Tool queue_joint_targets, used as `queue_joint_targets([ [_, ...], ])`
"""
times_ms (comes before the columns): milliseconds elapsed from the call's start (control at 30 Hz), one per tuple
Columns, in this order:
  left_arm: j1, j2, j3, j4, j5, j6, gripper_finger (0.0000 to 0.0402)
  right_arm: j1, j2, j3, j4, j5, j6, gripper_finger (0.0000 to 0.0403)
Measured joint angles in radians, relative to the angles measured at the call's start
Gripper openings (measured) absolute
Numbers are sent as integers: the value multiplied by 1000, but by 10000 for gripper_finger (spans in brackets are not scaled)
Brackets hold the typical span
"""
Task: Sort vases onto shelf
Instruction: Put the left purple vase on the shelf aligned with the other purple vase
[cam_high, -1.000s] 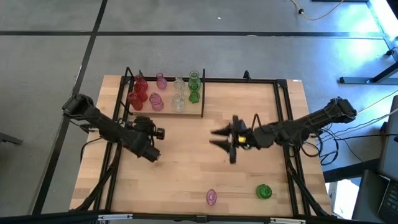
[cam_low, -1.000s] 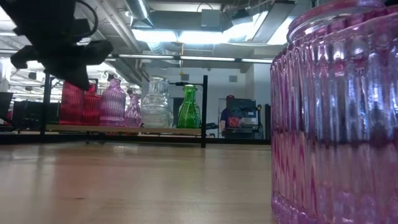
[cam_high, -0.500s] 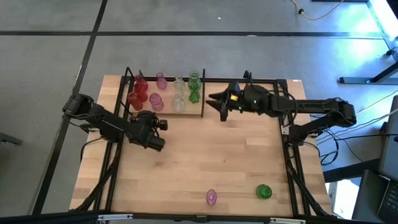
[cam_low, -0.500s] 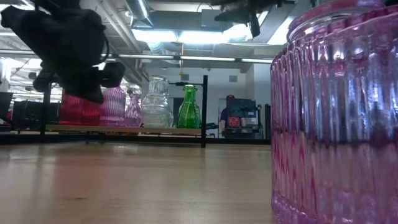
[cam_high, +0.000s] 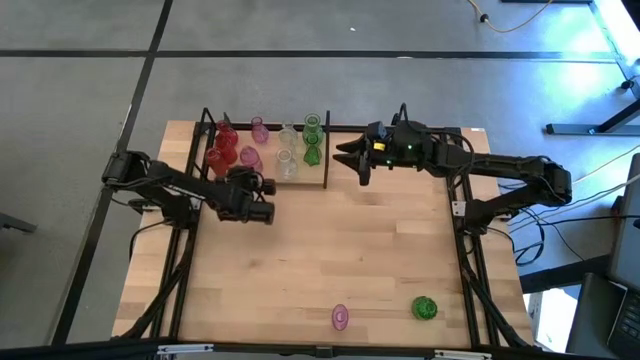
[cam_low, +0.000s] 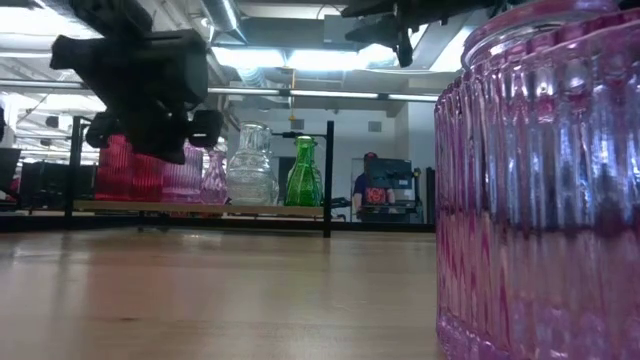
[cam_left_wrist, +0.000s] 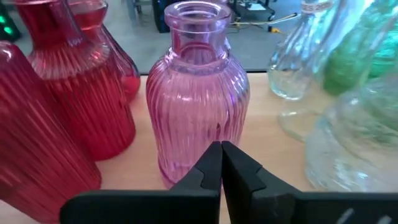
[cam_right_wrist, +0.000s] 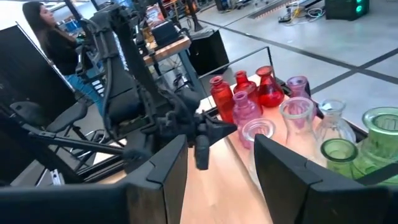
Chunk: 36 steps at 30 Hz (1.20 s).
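Observation:
The shelf (cam_high: 316, 178) stands at the table's far left and carries red (cam_high: 224, 140), pink (cam_high: 250, 160), clear (cam_high: 286, 163) and green (cam_high: 312, 150) vases, all upright. My left gripper (cam_high: 252, 190) is shut at the shelf's near edge, its tips (cam_left_wrist: 221, 152) pointing at the lower body of a pink vase (cam_left_wrist: 196, 99). My right gripper (cam_high: 350, 160) hangs open and empty, high beside the shelf's right end. A pink vase (cam_high: 340, 318) and a green vase (cam_high: 424, 308) sit near the table's near edge. My left gripper's shut fingertips (cam_left_wrist: 211, 158) come level and slightly downward from the near side, right up to the pink vase's lower body (cam_left_wrist: 186, 155). I cannot tell whether they touch it. The vase stands upright on the shelf board.
Black rods (cam_high: 400, 128) frame the table's far and side edges. The middle of the tabletop (cam_high: 340, 250) is bare wood. In the low view the near pink vase (cam_low: 540, 190) fills the right side. A person (cam_right_wrist: 56, 43) sits beyond the table.
My left gripper has moved toward the far edge and down, turning to face the shelf's pink vase, and has stayed shut. My right gripper has swung from the table's middle to the far edge beside the shelf's right end, still open. No vase has moved.

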Motion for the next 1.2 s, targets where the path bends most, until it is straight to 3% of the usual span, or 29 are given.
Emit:
queue_joint_targets([
  [333, 33, 0, 27, -1, 108, 32, 0, 2, 0, 0, 0, -78, 0, 168],
  [733, 101, 0, 33, -57, 121, 37, 0, 2, 0, 0, -1, -78, 0, 168],
  [1200, 156, 0, 57, -5, 93, 142, 0, 2, 0, 0, -2, -78, 0, 168],
])
